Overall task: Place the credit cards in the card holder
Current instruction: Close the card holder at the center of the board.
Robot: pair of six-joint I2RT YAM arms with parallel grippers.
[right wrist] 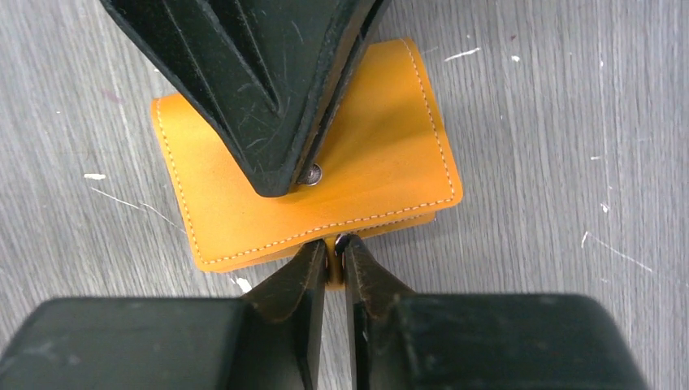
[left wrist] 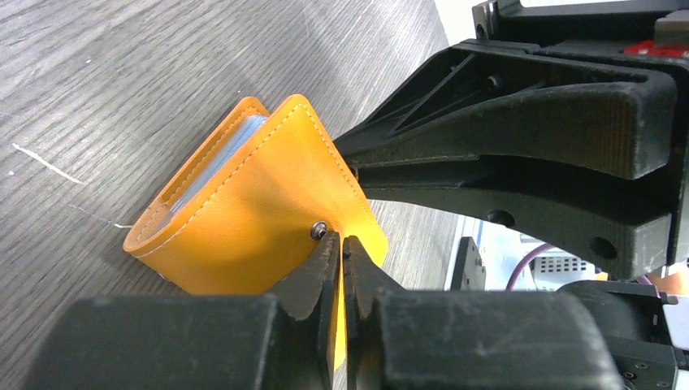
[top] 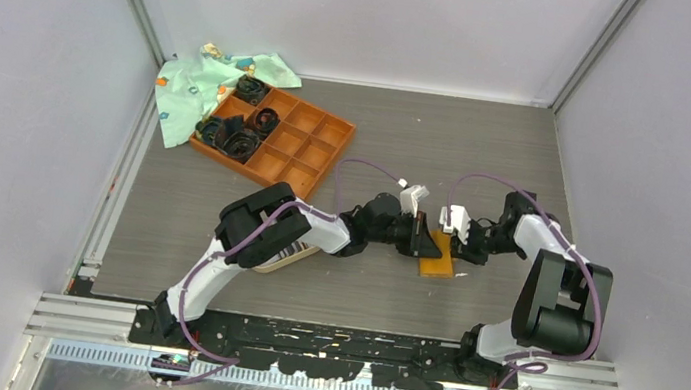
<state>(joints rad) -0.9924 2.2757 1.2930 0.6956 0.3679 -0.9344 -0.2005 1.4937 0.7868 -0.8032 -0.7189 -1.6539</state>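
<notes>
While your two arms pointed at each other just right of centre in the top view, the holder point(top: 435, 263) lay on the table point(top: 409, 143) right below their tips in the frame. Your left claw point(left wrist: 342, 248) was narrow, its fingers nearly together at the bottom of its wrist view. An orange flap of the holder was pinched between them, right beside the snap point(left wrist: 318, 231). Your right claw point(right wrist: 333, 246) was narrow too, at the bottom of its own view, with an orange edge of the holder caught between its tips. In that view the left claw reached down from the top of the frame, its tip touching the holder at the snap.

The holder was folded but gaped toward the upper left of the left wrist view. A pale grey-blue layer showed inside; you could not tell whether it was card or pocket.

At the upper left of the top view sat a tray point(top: 312, 150), with a cloth point(top: 190, 84) against its left corner.
</notes>
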